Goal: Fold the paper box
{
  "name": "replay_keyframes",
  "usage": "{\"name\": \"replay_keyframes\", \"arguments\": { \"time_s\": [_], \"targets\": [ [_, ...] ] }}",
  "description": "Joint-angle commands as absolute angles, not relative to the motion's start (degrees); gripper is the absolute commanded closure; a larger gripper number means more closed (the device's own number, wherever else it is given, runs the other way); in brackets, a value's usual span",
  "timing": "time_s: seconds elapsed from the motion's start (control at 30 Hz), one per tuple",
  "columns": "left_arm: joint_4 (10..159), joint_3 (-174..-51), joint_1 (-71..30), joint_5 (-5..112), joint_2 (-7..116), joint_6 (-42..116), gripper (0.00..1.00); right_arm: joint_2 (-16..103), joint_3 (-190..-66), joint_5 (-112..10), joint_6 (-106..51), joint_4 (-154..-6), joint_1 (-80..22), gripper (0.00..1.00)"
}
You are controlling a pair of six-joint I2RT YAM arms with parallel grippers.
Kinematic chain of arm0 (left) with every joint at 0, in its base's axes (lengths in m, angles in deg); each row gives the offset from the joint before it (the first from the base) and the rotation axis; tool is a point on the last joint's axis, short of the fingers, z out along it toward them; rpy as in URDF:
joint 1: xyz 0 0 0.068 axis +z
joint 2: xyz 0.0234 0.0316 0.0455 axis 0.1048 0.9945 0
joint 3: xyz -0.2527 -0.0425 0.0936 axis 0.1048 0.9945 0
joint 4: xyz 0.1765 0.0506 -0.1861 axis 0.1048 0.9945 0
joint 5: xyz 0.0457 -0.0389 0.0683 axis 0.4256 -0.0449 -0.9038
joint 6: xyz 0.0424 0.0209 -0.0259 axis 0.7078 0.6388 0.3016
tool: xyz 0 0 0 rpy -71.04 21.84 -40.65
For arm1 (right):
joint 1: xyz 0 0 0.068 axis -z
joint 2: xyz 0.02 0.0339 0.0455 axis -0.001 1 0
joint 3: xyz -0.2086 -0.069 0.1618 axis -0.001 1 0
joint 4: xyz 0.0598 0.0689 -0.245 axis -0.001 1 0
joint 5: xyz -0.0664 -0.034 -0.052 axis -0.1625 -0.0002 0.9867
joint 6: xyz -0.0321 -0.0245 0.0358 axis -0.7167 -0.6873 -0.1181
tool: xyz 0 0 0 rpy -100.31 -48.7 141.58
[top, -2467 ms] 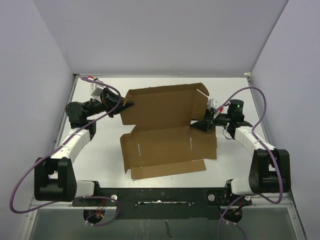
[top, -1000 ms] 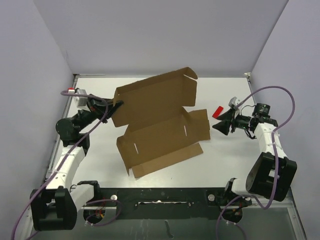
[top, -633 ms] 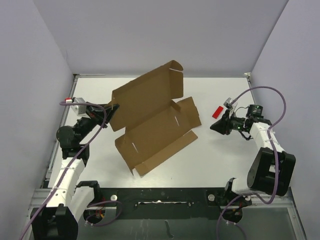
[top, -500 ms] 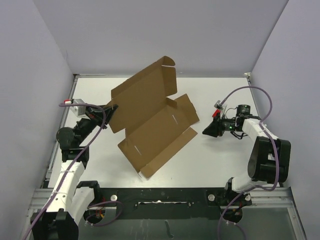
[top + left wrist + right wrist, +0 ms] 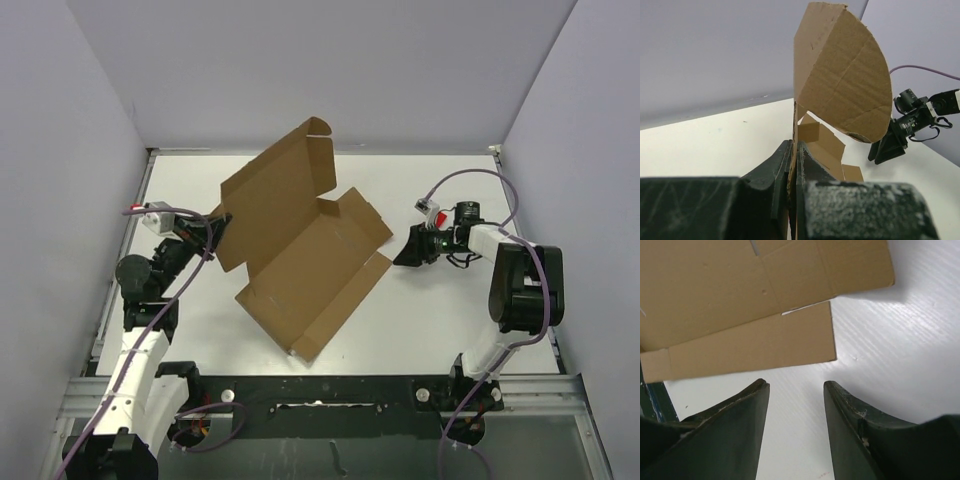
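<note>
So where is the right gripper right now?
In the top view the right gripper sits right of centre, open and empty, just off the right edge of the paper box, not touching it; the left gripper clamps its opposite edge.

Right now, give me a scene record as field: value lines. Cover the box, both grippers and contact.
box: paper box, unfolded, one big panel raised, the rest lying on the table
left gripper: shut on the box's left edge
right gripper: open, empty, low over the table
contact: right gripper is apart from the box, off its right side
fold state: side flaps not yet up
</note>
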State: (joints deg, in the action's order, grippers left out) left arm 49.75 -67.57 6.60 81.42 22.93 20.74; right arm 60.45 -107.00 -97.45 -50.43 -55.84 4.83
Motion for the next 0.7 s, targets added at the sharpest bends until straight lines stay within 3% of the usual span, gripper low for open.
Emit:
{"name": "replay_keyframes", "arguments": {
  "time_s": [0.0,0.67],
  "targets": [
    [51.4,-67.0,6.7,79.6,21.4,24.1,1.0,63.9,-111.1,-96.9,-47.5,-58.3,3.6,0.51],
    [48.5,-64.0,6.8,79.4,21.9,24.0,1.0,69.4,-114.1,-97.9,-45.0,-58.6,1.4,0.47]
  ]
}}
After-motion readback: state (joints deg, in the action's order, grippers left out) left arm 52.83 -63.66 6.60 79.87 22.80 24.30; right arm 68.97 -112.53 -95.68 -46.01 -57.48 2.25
